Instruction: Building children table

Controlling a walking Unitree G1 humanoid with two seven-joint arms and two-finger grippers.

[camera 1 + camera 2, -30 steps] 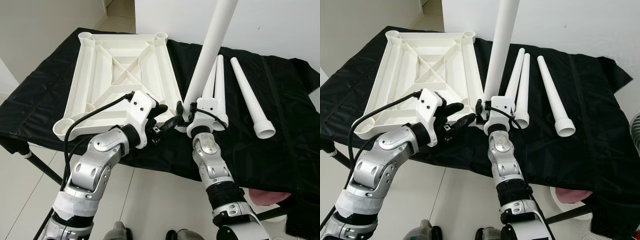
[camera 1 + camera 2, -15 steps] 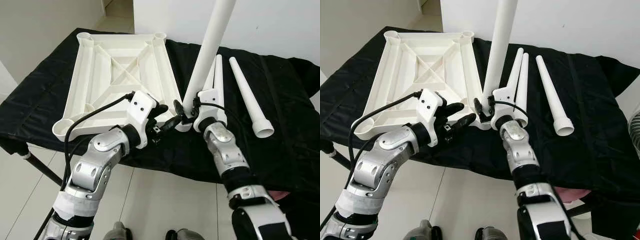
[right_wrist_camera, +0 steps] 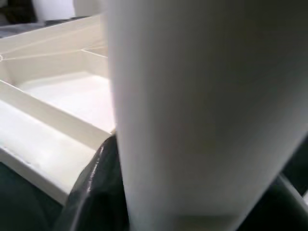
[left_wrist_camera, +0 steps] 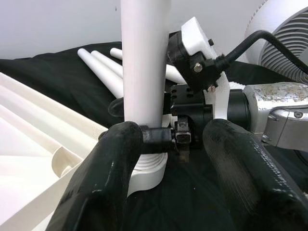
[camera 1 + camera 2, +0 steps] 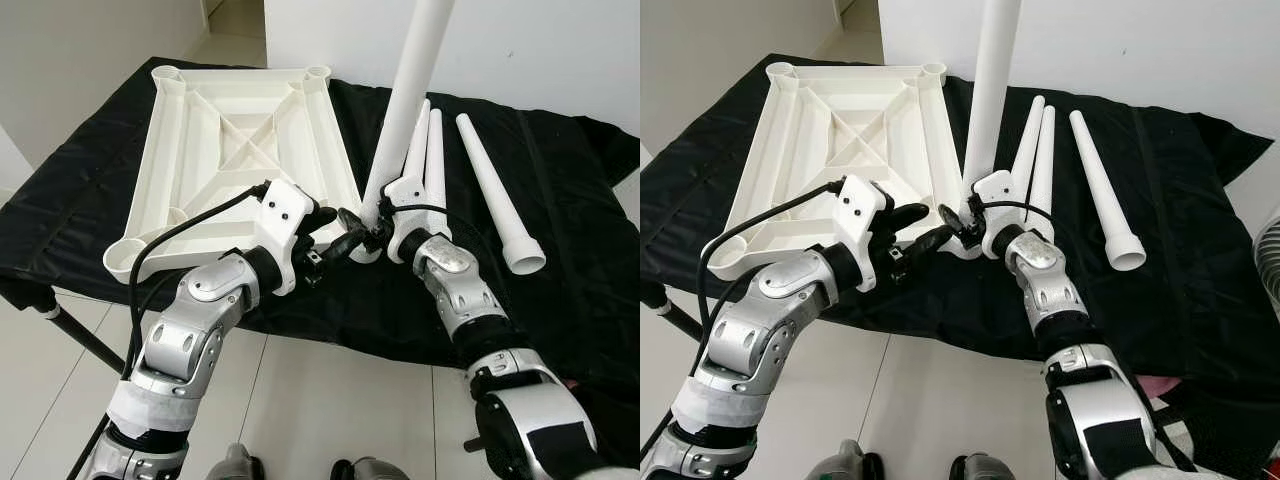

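A black cloth point(image 5: 560, 290) covers the work surface. An inverted white tabletop point(image 5: 240, 150) lies on its left half, ribbed underside up, with round leg sockets at its corners. To the right of the tabletop, two loose white legs point(image 5: 428, 150) lie side by side, close together. A third loose leg point(image 5: 497, 190) lies further right, apart from the pair, with its open wide end toward the near edge.

One upright leg point(image 5: 405, 100) stands at the near right corner of the tabletop, tilted slightly to the right at the top. Its wide base sits at the corner socket point(image 4: 149, 171); whether it is fully seated cannot be determined. The upright leg and the right arm stand between the camera and the near ends of the two paired legs.

Right gripper point(image 5: 372, 225): fingers pinched around the lower part of the upright leg, just above its base. In the right wrist view the leg passes between the two dark fingers.

Left gripper point(image 4: 166, 139): fingers spread apart, positioned just left of the leg base on the near side. In the left wrist view one finger point(image 4: 115, 163) lies close against the leg base; actual contact cannot be confirmed. The other finger point(image 4: 240, 163) stands clear. The left gripper holds nothing.
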